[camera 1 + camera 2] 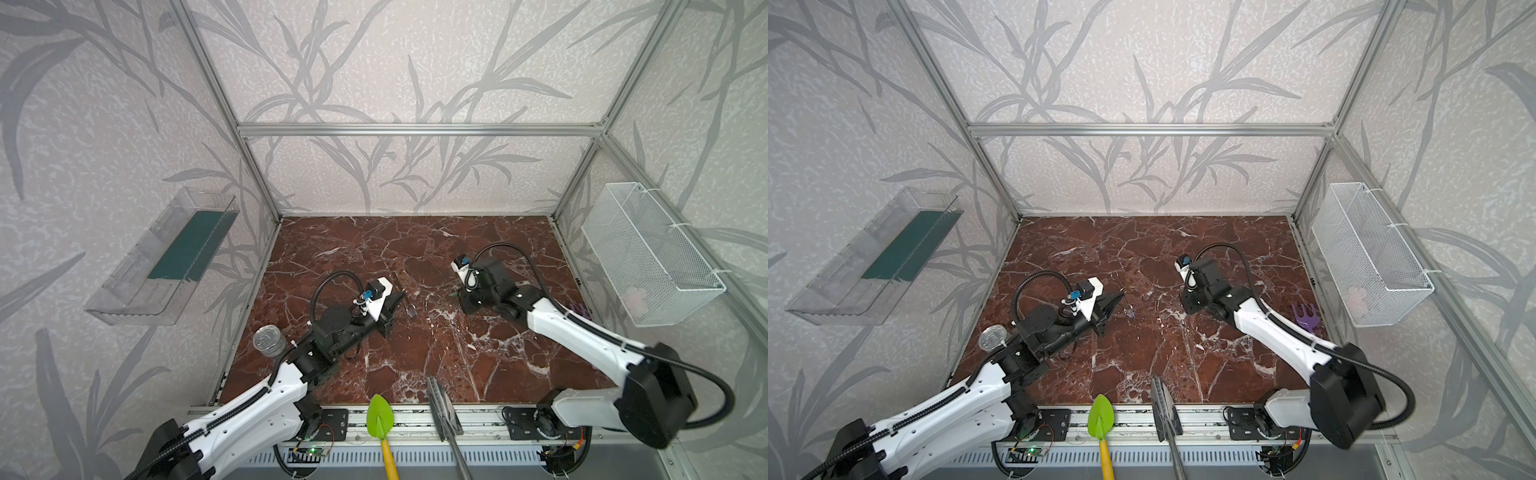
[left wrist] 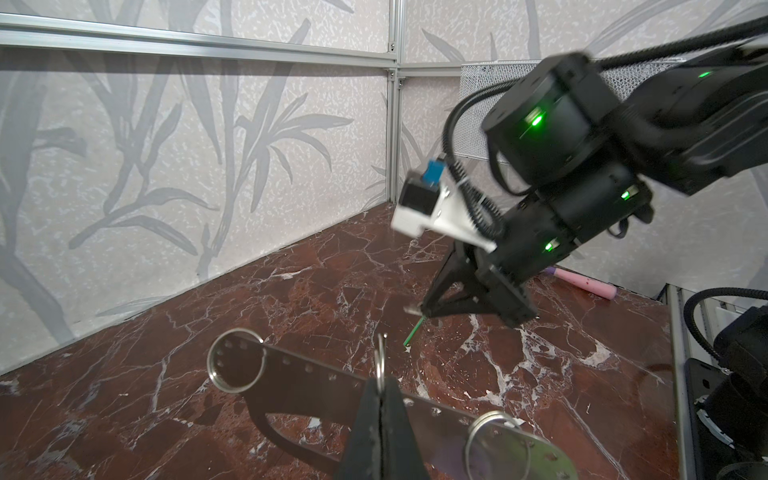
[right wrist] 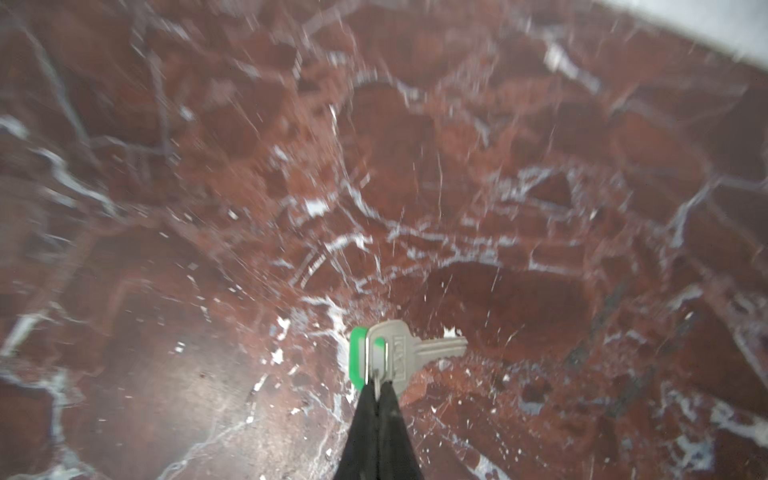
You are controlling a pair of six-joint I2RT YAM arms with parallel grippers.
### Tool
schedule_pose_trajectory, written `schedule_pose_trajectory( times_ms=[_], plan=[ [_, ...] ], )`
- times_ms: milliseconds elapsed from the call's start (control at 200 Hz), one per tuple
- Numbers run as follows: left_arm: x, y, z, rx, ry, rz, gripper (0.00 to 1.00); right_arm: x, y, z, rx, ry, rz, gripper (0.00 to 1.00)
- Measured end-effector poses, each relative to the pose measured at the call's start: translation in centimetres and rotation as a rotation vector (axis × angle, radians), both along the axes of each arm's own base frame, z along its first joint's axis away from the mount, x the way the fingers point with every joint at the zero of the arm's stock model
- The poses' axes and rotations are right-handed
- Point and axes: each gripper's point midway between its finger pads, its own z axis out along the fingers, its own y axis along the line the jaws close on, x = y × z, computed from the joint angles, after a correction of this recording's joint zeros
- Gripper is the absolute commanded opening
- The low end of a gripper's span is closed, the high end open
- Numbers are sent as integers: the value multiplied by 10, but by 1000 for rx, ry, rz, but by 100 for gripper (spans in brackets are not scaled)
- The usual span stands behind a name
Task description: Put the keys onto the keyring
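Now the right gripper (image 3: 377,388) pinches the green key (image 3: 392,353) just above the table; the left gripper (image 2: 380,388) clamps the keyring (image 2: 379,357). Thin grips, either could slip or twist.

green-capped silver key (image 3: 399,353), red-veined marble (image 3: 498,166)

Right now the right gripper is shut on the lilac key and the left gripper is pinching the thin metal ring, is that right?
Not quite. The right gripper is shut on the green key, not the lilac one, as the right wrist view shows. The left gripper does pinch the thin metal ring.
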Motion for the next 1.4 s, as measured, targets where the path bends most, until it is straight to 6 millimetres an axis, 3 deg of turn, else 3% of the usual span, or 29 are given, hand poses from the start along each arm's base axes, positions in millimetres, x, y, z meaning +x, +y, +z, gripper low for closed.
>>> schedule_pose_trajectory(
  times_ms=[100, 205, 485, 650, 890, 1030, 1265, 1400],
  plan=[
    [0, -2, -4, 8, 9, -11, 0, -21, 9, 42, 122, -108, 113, 0],
    [-2, -6, -7, 16, 18, -33, 0, -43, 21, 63, 209, -158, 240, 0],
    [-12, -16, -2, 12, 18, -115, 0, -83, 44, 71, 323, -132, 486, 0],
    [-15, -19, 1, 9, 17, -144, 0, -66, 41, 61, 269, -116, 415, 0],
    [-14, -21, -4, 18, 29, -152, 0, -30, 42, 20, 150, 11, 290, 0],
    [-14, -21, -4, 18, 29, -151, 0, -16, 39, -24, 55, 99, 213, 0],
    [-14, -21, -4, 19, 29, -151, 0, -12, 30, -102, -98, 292, 125, 0],
    [-14, -21, -4, 20, 31, -151, 0, -11, 27, -126, -153, 348, 93, 0]
  ],
)
